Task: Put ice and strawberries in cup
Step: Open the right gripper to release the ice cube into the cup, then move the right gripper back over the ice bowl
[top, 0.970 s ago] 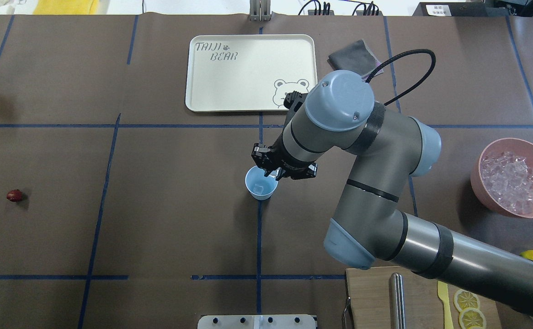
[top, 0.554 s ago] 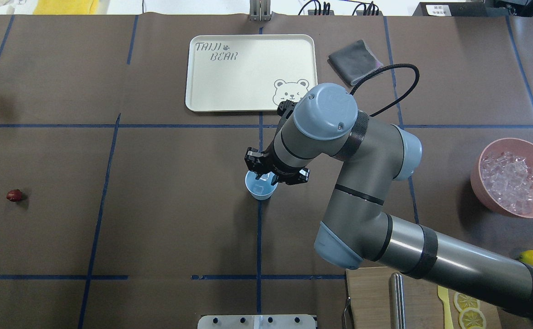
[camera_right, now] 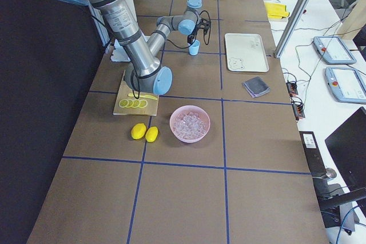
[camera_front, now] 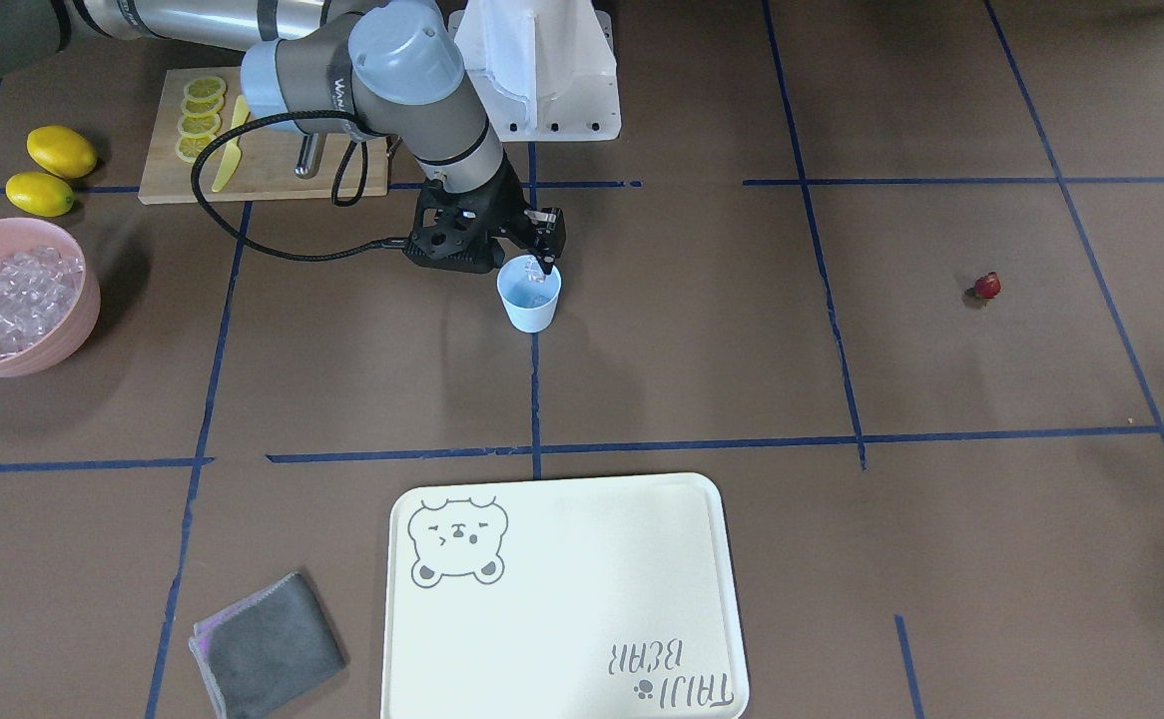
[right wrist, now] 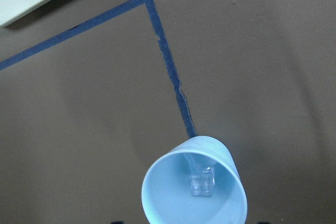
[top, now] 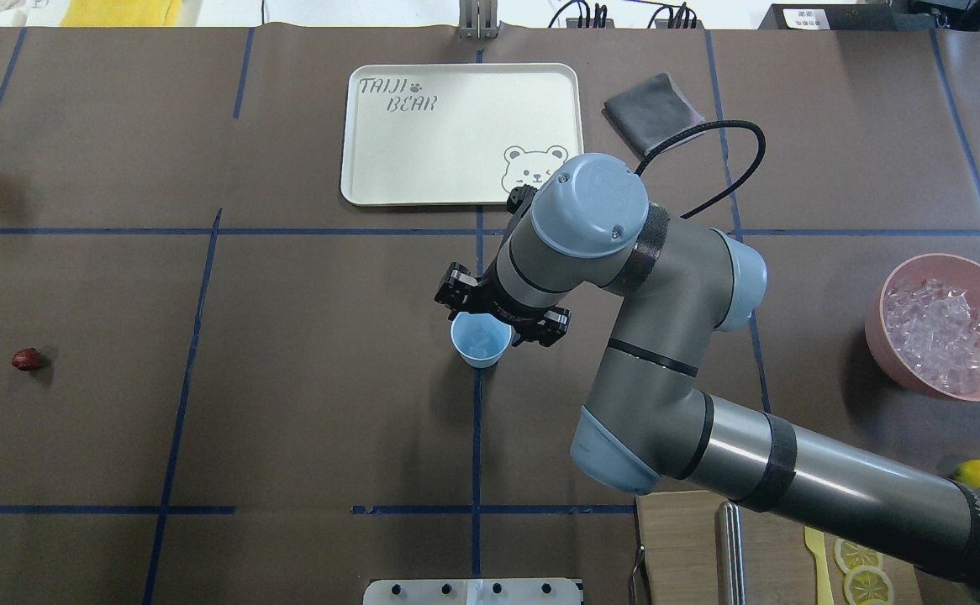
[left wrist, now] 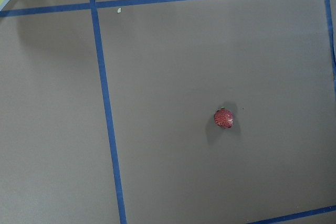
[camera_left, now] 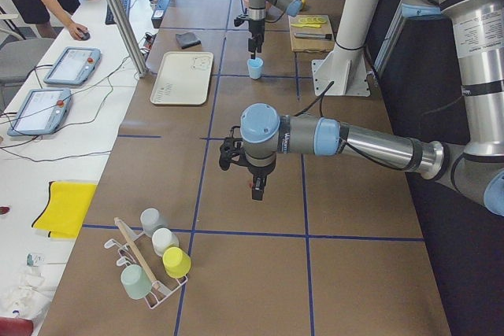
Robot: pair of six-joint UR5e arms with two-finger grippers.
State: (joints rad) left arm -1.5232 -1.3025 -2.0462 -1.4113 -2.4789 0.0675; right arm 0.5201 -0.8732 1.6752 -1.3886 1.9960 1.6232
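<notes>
**Right arm [top: 792, 479]:** it enters from the lower right of the overhead view and reaches to the centre, wrist turned down. The right gripper [camera_front: 542, 262] hangs just above the rim of the cup [top: 482, 343], jaws spread, holding nothing.

**Cup:** upright at centre frame, long axis vertical, mouth up, with one ice cube [right wrist: 202, 184] on its floor.

**Strawberry [top: 27, 360]:** it lies alone near the far left edge.

**Left gripper [camera_left: 257, 188]:** it points down over the table; its jaws are wide apart.

**Surface:** a brown table [top: 288, 403] crossed by blue tape lines [top: 330, 231]. A pink bowl [top: 902, 374] heaped with ice sits at the right edge, and a cream tray [top: 456, 143] at top centre.
</notes>
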